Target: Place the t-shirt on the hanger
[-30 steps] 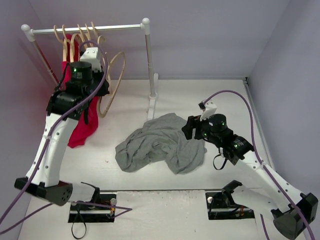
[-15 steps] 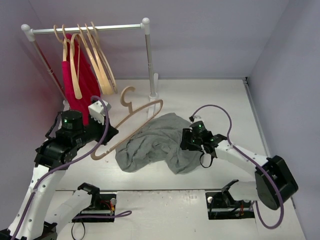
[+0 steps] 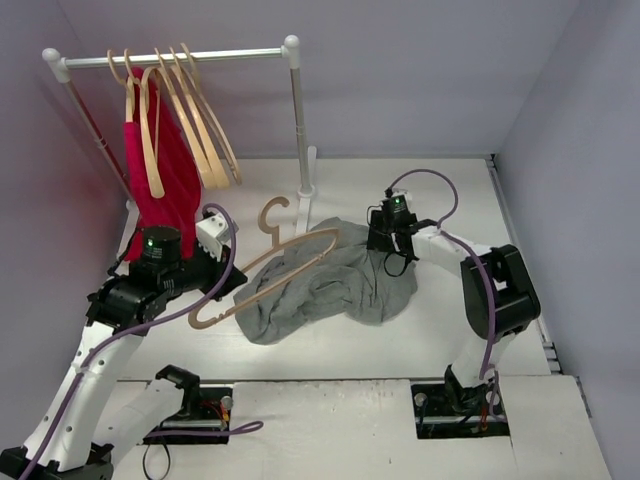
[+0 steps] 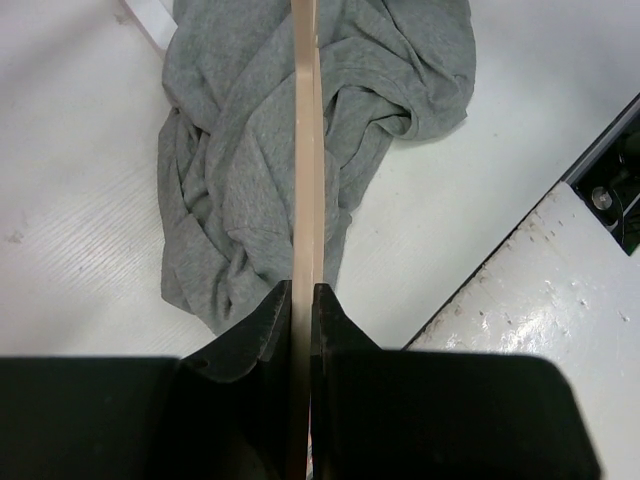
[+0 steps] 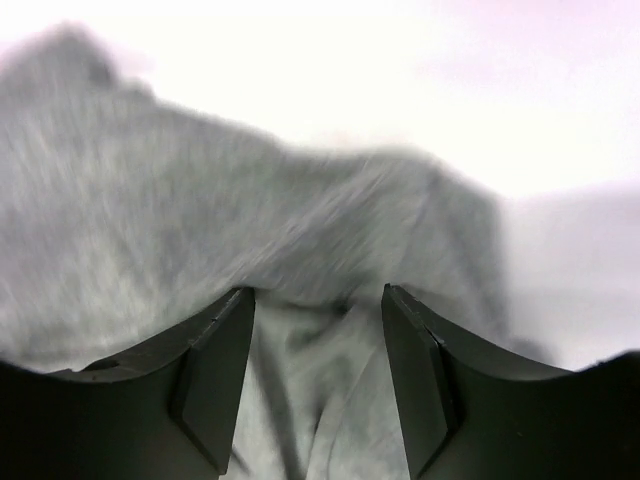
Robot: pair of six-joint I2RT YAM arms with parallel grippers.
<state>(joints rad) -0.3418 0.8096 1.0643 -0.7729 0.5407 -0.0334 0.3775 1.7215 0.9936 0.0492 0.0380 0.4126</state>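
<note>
The left pincer (image 4: 302,292) clamps the wooden hanger (image 4: 305,150), poised over the grey t-shirt (image 4: 230,170) ahead for threading; the right pincer (image 5: 318,300), jaws apart, hangs just above it, seemingly ready to grip.

Left arm (image 3: 95,350) rises from its base at the near-left corner, folds at the elbow and extends forward and to the right with the wrist held well above the table. The left gripper (image 4: 303,298) is closed, both fingers pressed flat against opposite faces of the hanger (image 4: 305,150). Right arm (image 3: 490,300) stands steeply from its base to a high elbow, and the forearm then reaches leftward and away with the wrist pitched down; the right gripper (image 5: 318,300) points downward, its fingers (image 5: 215,370) set apart with a clear gap between them.
</note>
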